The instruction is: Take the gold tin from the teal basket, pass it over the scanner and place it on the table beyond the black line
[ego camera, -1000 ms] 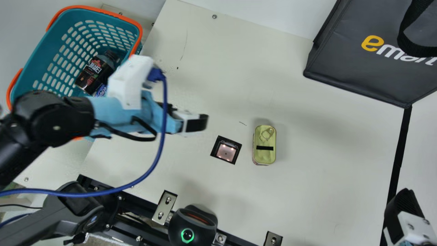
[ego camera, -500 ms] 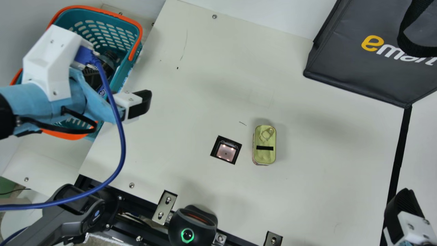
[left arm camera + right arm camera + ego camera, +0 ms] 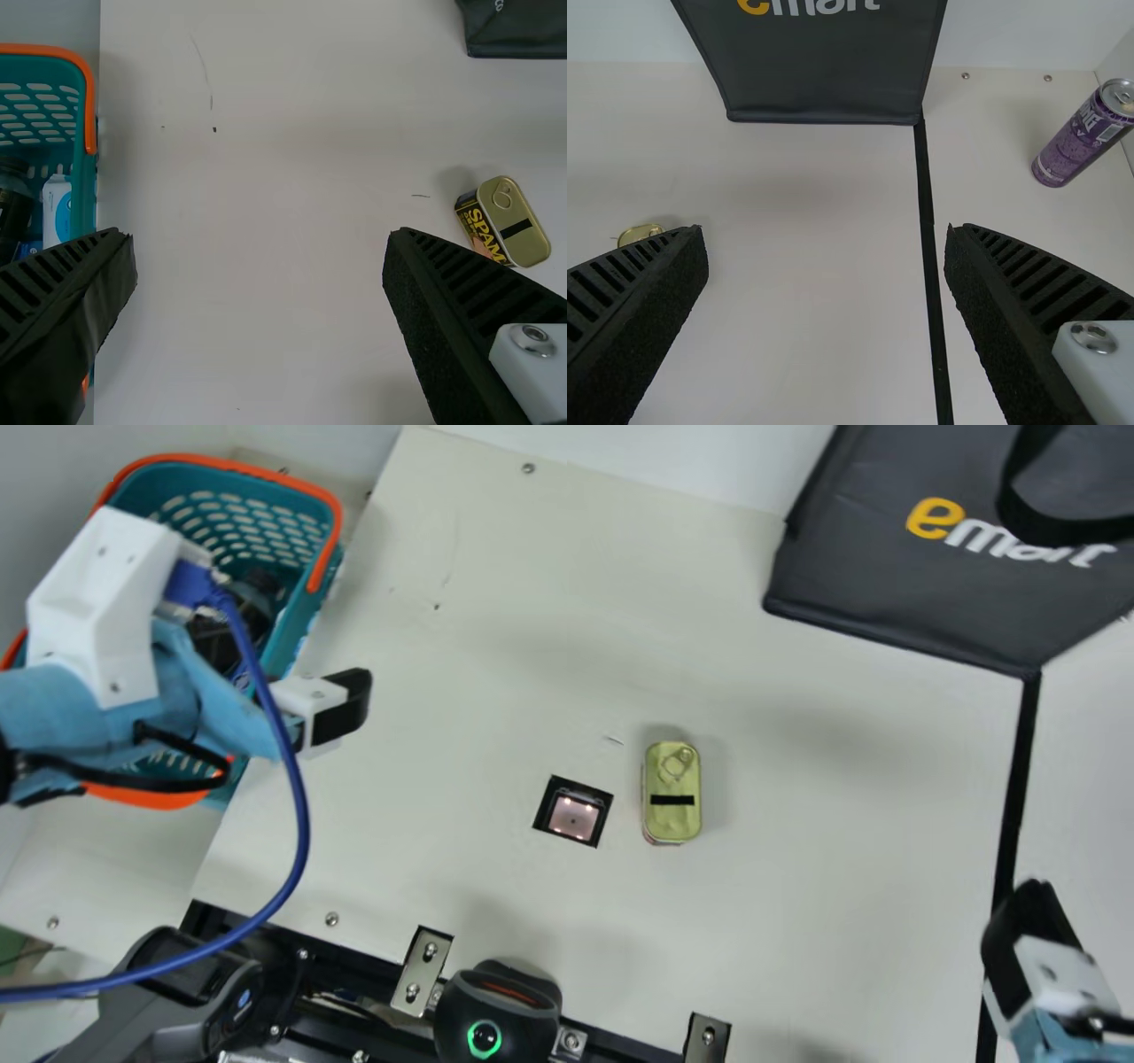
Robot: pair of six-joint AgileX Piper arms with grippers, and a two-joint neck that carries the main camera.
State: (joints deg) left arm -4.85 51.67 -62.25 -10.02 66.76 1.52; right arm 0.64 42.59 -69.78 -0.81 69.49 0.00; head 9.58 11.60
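Note:
My left gripper (image 3: pixel 344 707) is over the table's left part beside the teal basket (image 3: pixel 312 615); in the left wrist view the same gripper (image 3: pixel 259 257) stands open with nothing between its fingers. The gold tin (image 3: pixel 671 811) lies flat on the table, just right of the scanner window (image 3: pixel 573 817) and left of the black line (image 3: pixel 1016 788). It also shows in the left wrist view as a tin (image 3: pixel 514 221) with a yellow-lettered side. Near the black line, at the lower right, is my right gripper (image 3: pixel 1028 934); the right gripper (image 3: pixel 827 257) is open and holds nothing.
A dark bag (image 3: pixel 895 593) stands at the back right. Beyond the black line is a purple can (image 3: pixel 1081 137). A black device with a green ring (image 3: pixel 496 1010) sits at the near edge. The basket holds a dark bottle (image 3: pixel 12 208) and a white package (image 3: pixel 57 211).
My left arm has swung left, away from the tin to the basket side. The neck camera has turned slightly. The right gripper has stayed put. The tin has stayed put.

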